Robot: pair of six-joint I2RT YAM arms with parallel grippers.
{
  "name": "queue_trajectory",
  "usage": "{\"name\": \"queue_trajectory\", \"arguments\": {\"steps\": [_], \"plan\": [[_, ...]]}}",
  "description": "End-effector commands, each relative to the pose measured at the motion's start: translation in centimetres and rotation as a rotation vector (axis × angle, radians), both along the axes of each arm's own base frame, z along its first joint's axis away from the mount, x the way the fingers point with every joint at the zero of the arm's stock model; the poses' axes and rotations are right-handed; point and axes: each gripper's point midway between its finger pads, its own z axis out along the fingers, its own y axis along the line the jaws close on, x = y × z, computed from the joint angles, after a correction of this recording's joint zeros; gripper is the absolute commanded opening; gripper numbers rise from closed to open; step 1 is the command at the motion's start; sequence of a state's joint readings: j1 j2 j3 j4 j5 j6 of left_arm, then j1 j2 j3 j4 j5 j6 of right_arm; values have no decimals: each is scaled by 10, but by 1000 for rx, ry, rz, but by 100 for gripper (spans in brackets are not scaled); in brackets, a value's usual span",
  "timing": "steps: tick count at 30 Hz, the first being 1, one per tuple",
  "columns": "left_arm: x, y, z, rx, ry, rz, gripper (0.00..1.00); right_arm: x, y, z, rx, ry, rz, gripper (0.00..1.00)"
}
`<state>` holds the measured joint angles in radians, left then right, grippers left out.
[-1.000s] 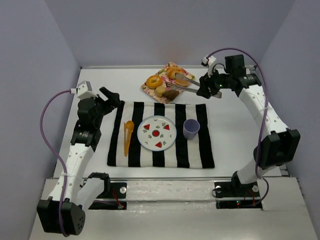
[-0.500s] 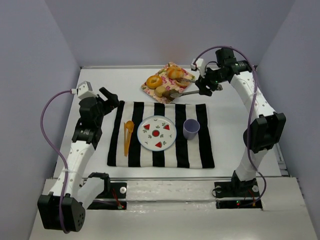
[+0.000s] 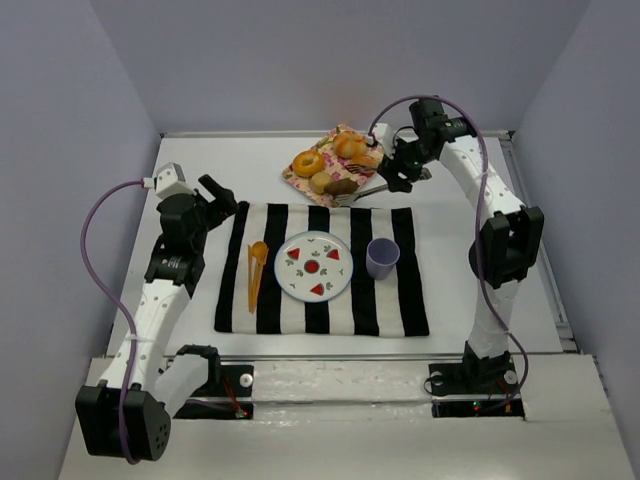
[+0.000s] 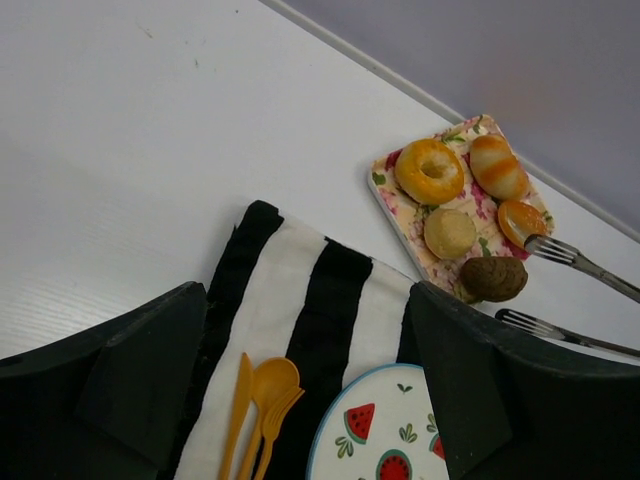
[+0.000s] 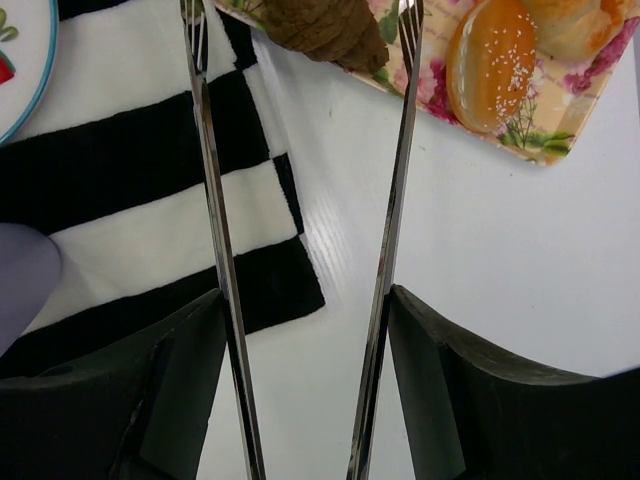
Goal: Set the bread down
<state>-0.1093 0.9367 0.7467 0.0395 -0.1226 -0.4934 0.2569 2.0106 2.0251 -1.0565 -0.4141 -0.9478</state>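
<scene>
Smooth white table (image 3: 470, 250) lies bare right of the black-and-white striped cloth (image 3: 390, 300). Past the cloth's far edge, a floral tray (image 4: 398, 205) carries the lumpy brown bread (image 5: 325, 25) at its near corner. The right gripper (image 5: 305, 295) grips slim metal tongs (image 5: 208, 200), their tines spread either side of the bread. The left gripper (image 4: 305, 290) gapes wide.

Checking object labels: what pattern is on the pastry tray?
Pink-and-green floral on cream; the tray shows best in the left wrist view.
</scene>
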Motion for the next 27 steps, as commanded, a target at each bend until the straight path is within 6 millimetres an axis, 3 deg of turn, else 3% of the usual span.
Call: {"name": "queue_trajectory", "arguments": {"steps": [1, 11, 13, 14, 16, 20, 23, 24, 27], "plan": [[6, 5, 20, 22, -43, 16, 94, 15, 5, 15, -9, -59, 7, 69], [8, 6, 18, 28, -33, 22, 95, 41, 16, -3, 14, -53, -5, 67], [9, 7, 18, 28, -31, 25, 95, 41, 19, -3, 27, -52, 3, 57], [9, 6, 18, 28, -30, 24, 96, 41, 20, -3, 32, -53, 8, 45], [9, 6, 19, 27, -30, 23, 96, 36, 22, -2, 47, -46, 22, 33], [9, 4, 19, 23, -31, 14, 96, 24, 22, 17, 60, -78, 56, 19], [9, 3, 20, 18, -33, 9, 96, 13, 27, 42, 88, -114, 68, 15], [8, 3, 20, 16, -34, 8, 96, 3, 32, 59, 111, -139, 85, 14], [8, 2, 19, 13, -33, 5, 96, -16, 37, 75, 146, -144, 101, 13]]}}
